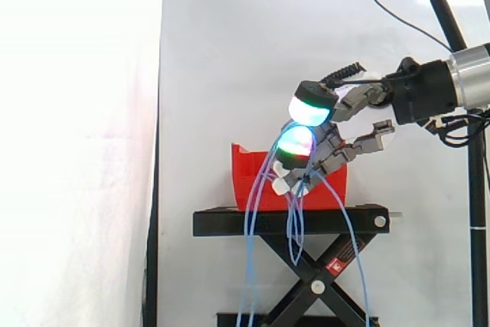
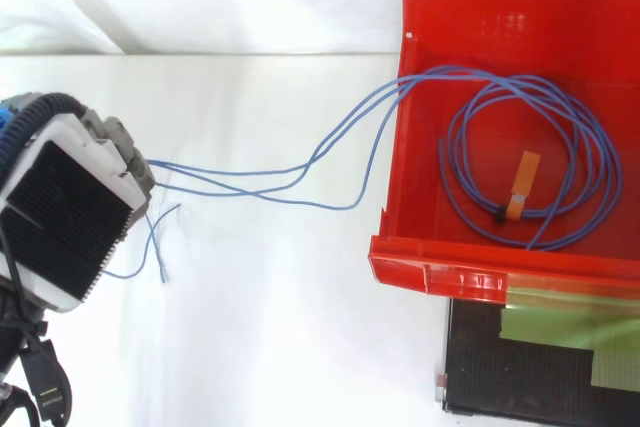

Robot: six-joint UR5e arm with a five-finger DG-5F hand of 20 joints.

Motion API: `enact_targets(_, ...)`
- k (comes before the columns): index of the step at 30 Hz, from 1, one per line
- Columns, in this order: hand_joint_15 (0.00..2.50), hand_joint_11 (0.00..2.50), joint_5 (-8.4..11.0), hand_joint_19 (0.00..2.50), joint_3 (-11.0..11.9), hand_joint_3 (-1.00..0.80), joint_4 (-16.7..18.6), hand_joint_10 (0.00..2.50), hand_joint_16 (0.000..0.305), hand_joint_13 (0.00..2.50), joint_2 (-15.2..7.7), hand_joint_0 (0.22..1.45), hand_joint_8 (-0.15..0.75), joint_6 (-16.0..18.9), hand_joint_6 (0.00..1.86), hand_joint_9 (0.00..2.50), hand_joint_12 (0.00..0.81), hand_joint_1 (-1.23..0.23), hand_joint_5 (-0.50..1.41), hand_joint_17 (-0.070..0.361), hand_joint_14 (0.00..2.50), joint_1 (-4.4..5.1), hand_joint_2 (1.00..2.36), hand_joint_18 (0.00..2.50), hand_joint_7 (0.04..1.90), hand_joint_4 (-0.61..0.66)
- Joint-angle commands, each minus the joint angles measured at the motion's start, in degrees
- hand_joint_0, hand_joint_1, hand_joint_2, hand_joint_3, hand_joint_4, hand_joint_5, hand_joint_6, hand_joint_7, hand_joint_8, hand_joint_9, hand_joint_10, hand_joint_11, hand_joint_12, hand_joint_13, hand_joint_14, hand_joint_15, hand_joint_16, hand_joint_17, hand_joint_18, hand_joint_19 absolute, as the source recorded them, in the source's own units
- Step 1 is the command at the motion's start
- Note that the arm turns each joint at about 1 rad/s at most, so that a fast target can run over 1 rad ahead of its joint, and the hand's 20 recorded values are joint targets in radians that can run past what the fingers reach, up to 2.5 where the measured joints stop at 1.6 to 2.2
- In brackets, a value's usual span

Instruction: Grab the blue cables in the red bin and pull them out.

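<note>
a red bin point(image 2: 432, 267) is set on a black stand point(image 1: 291, 221). inside it, part of the blue cables point(image 2: 600, 162) is seen coiled loosely on the floor, bound at one spot with an orange tag point(image 2: 523, 185). several strands are led over the bin's wall to the hand point(image 1: 354, 103), which is held outside the bin. there they are clenched between curled fingers and thumb, and loose lengths are seen hanging below.

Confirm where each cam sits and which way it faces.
Side view: beside the work at its height, looking level at the red bin on the black stand; hand and arm at right edge.
Top view: overhead, looking down into the bin; hand at left.
Shared: bin, hand, blue cables it grips.
</note>
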Motion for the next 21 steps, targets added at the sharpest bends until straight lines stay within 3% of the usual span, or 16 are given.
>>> enact_targets(1,0.47,0.66,0.0,0.57,0.0,-1.0,-0.13,0.03,0.042,0.65,0.01,0.86,0.253,0.01,0.54,0.85,0.317,-1.04,0.89,0.095,0.02,0.0,1.0,0.45,0.61,0.18)
enact_targets(9,0.47,0.66,0.0,0.57,0.0,-1.0,-0.39,0.03,0.043,0.64,0.01,0.89,0.254,0.1,0.71,0.81,0.322,-1.08,0.77,0.097,0.02,0.0,1.0,0.44,0.5,0.19)
enact_targets(21,0.46,0.69,0.0,0.57,0.0,-0.88,-0.48,0.03,0.044,0.62,0.01,0.92,0.254,0.1,0.8,0.78,0.327,-1.1,0.69,0.1,0.02,0.0,1.0,0.43,0.44,0.2)
